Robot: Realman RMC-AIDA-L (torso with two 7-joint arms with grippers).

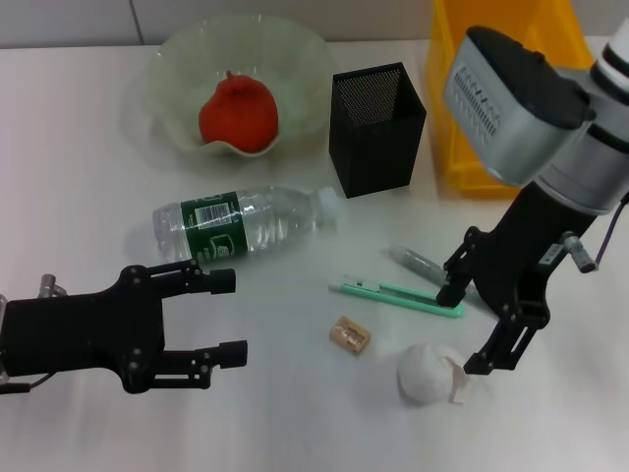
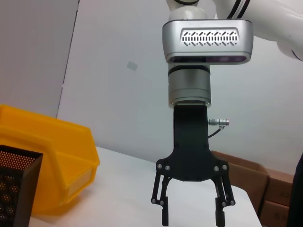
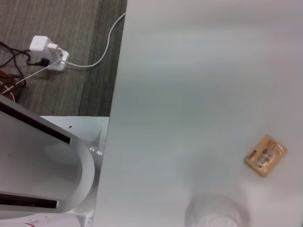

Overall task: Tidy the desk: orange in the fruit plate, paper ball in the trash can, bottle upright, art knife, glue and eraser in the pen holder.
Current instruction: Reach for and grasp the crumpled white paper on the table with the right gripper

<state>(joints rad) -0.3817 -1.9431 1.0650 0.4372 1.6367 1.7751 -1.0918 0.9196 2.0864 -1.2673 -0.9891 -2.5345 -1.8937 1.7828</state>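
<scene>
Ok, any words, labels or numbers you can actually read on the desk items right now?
Nothing legible.
Bottle: green label with a white barcode patch, print too small to read.
Eraser: dark print on its tan face, too blurred to read.
Art knife, glue, pen holder: no visible text.

One orange [image 1: 238, 114], one bottle [image 1: 241, 223], one eraser [image 1: 350, 335], one paper ball [image 1: 428, 375].

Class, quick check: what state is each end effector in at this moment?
Left end effector: open, holding nothing, low over the desk near the bottle.
Right end effector: open, empty, beside the paper ball.
</scene>
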